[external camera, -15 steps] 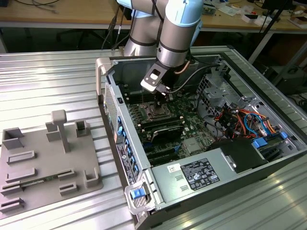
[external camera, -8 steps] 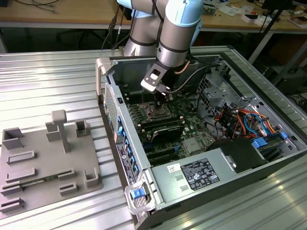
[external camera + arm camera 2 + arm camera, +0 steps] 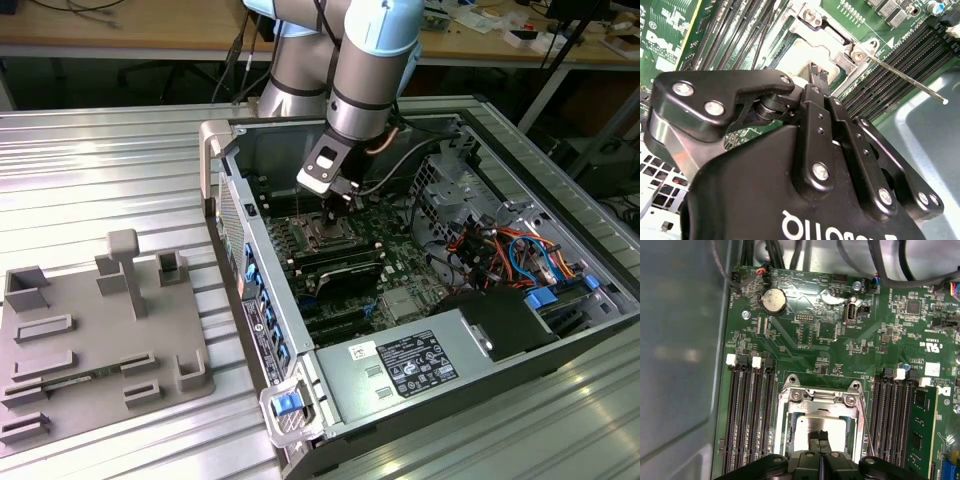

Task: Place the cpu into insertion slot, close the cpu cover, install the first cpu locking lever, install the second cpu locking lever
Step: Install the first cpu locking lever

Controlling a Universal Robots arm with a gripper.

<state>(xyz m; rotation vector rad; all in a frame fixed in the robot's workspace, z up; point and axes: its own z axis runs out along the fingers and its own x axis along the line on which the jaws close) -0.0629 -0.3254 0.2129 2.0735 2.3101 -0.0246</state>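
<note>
Inside the open computer case [image 3: 225,190], which sits on the ribbed metal bench [image 3: 100,170], the arm reaches down to the green motherboard [image 3: 805,340]. The end effector [image 3: 338,208] hangs right over the insertion slot [image 3: 325,237]. In both wrist views its black fingers [image 3: 814,440] are drawn together with barely a line between them, their tips at the silvery-tan face of the cpu [image 3: 805,427]; I cannot tell whether they touch it. The cpu lies flat in the slot, showing through the cut-out centre of the silver cpu cover [image 3: 825,409], which frames it on all visible sides. Whether the cover is pressed fully down cannot be told. In the second wrist view a thin metal locking lever [image 3: 905,75] runs from a corner of the frame out across the long black memory slots [image 3: 890,65]. A grey moulded fixture [image 3: 100,330] rests on the bench at the exterior view's left of the case.
</note>
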